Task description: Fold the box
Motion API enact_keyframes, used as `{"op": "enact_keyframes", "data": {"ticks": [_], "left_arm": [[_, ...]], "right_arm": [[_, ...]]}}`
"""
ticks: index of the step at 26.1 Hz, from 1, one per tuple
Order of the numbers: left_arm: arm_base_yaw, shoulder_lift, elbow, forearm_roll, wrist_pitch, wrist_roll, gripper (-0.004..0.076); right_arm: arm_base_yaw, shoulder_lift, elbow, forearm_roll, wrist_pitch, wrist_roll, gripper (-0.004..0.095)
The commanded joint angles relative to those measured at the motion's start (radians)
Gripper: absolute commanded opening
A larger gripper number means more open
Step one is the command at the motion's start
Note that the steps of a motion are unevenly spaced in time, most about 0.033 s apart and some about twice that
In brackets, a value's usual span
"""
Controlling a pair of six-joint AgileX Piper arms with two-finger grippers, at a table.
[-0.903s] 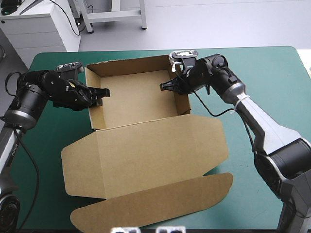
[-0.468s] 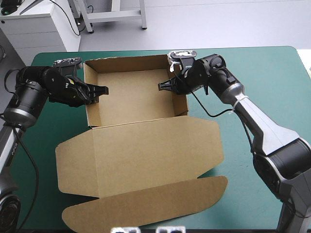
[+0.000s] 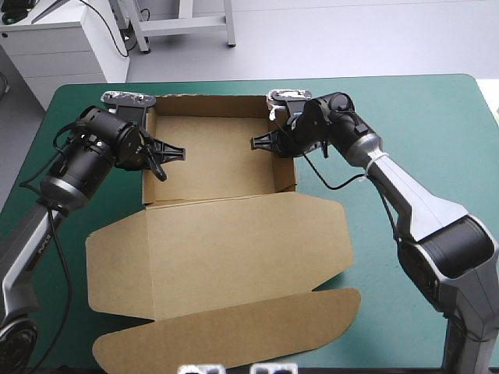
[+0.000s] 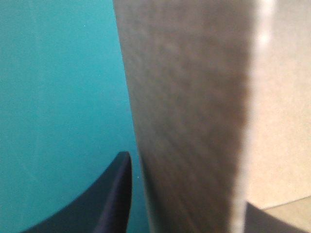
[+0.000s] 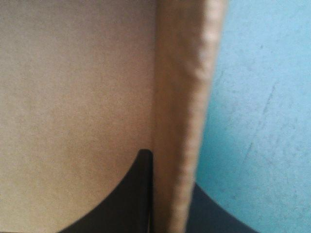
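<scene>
Toward the far edge of the teal-green cover (image 3: 421, 117) we see the brown box (image 3: 218, 234), an open tray with its lid flat on the near side. Our left gripper (image 3: 171, 162) pinches its left wall; our right gripper (image 3: 256, 143) clamps the right wall likewise.

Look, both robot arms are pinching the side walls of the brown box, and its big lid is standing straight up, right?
Not quite. Both arms' jaws do pinch the side walls of the brown box, but its big lid lies flat on the teal-green table, not standing up. The high view shows it.
</scene>
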Motion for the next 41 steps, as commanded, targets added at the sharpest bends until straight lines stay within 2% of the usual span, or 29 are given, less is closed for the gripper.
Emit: {"op": "enact_keyframes", "data": {"ticks": [1,10,18,23,25,26,35,41], "left_arm": [[-0.012,-0.036,-0.036,0.078,-0.083,0.038,-0.0008],[-0.012,-0.034,-0.036,0.077,-0.115,0.042,0.0005],[-0.012,-0.034,-0.036,0.046,-0.110,0.042,0.0166],[-0.012,-0.034,-0.036,0.038,-0.115,0.029,0.0144],[-0.012,-0.034,-0.036,0.040,-0.115,0.026,0.0071],[-0.012,-0.034,-0.036,0.040,-0.113,0.026,0.0000],[-0.012,-0.011,-0.036,0.040,-0.097,-0.028,-0.0008],[-0.012,0.076,-0.036,-0.068,-0.086,-0.036,-0.0008]], "right_arm": [[-0.003,-0.049,-0.027,-0.042,0.021,-0.032,-0.0016],[-0.003,-0.049,-0.027,-0.034,0.025,-0.036,-0.0016],[-0.003,-0.049,-0.027,-0.034,0.025,-0.041,-0.0018],[-0.003,-0.049,-0.027,-0.034,0.029,-0.041,-0.0018],[-0.003,-0.049,-0.027,-0.034,0.029,-0.041,-0.0018],[-0.003,-0.049,-0.027,-0.034,0.029,-0.041,-0.0018],[-0.003,-0.054,-0.027,-0.045,0.051,-0.041,-0.0018],[-0.003,-0.170,-0.027,-0.194,0.164,-0.032,-0.0018]]}}
